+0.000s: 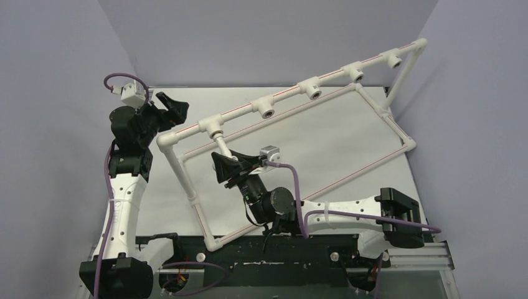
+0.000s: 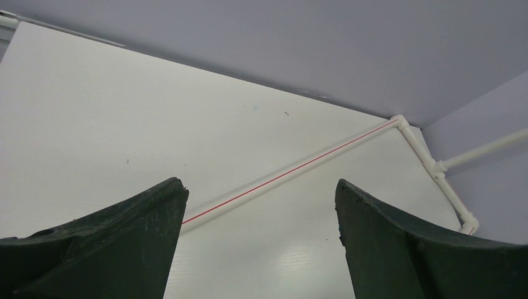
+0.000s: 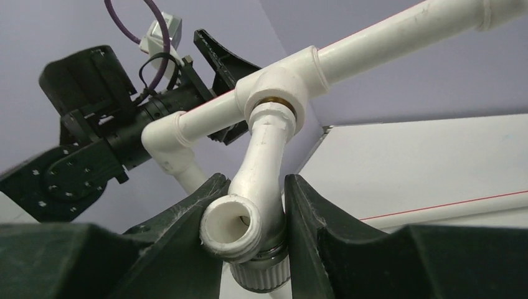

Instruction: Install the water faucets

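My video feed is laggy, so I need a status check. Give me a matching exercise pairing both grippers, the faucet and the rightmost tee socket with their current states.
Things:
1. left gripper
2. right gripper
3. faucet
4. rightmost tee socket

States:
A. nothing fitted in it
B. shut on the faucet
C. open, holding nothing
D. brass end in the leftmost tee socket

Pairs: 1-C, 2-B, 3-D, 4-A
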Tool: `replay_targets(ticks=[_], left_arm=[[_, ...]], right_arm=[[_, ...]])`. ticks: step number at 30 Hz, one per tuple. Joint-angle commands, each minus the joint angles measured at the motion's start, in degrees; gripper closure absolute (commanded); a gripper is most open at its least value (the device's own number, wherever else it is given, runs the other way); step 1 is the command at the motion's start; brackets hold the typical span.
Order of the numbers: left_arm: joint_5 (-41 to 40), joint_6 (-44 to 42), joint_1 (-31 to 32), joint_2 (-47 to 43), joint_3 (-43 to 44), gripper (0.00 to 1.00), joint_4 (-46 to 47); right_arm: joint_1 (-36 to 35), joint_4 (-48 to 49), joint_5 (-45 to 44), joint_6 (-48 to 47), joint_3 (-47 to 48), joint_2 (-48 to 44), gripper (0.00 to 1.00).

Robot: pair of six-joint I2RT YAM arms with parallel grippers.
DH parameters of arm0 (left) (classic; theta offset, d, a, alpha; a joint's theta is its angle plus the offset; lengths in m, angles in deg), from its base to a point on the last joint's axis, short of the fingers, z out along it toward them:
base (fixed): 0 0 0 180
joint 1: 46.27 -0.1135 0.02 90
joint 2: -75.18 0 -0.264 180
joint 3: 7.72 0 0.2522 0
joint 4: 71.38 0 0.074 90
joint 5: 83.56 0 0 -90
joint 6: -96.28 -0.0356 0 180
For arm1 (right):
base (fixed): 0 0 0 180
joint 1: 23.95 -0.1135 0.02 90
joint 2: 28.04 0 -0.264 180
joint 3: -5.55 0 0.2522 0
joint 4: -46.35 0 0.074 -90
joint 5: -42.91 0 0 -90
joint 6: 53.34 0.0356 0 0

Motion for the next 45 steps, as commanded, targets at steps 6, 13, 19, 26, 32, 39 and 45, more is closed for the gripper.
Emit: replay_targets(ticks=[6, 13, 19, 26, 32, 39, 45], left_arm=[[0.78, -0.1, 0.08, -0.14, 1.06, 0.13, 2.96], [0.66, -0.19, 0.16, -0.1, 1.05, 0.13, 2.92], [0.57, -0.23, 0.19, -0.14, 1.08, 0.13, 2.86], [0.49, -0.27, 0.16, -0.13, 1.04, 0.13, 2.87], [0.42, -0.24, 0.21, -0.25, 1.09, 0.13, 2.77], [0.49, -0.25, 0.09, -0.04, 1.13, 0.13, 2.76], [0.48, -0.24, 0.08, 0.0, 1.05, 0.13, 2.78]], right_arm=[[1.49, 10.38, -3.6, 40.48, -1.76, -2.95, 1.0], [1.54, 6.17, -3.02, 52.52, -0.35, -4.41, 1.0], [1.47, 4.74, -4.03, 58.09, -0.75, -4.96, 1.0], [1.4, 4.36, -4.74, 58.77, -1.8, -5.4, 1.0], [1.52, -0.23, -5.51, 58.95, -3.02, -6.57, 0.75], [1.66, -4.64, -4.58, 57.33, -3.52, -7.79, 0.37], [1.75, -6.15, -4.96, 53.39, -5.73, -10.49, 0.27]])
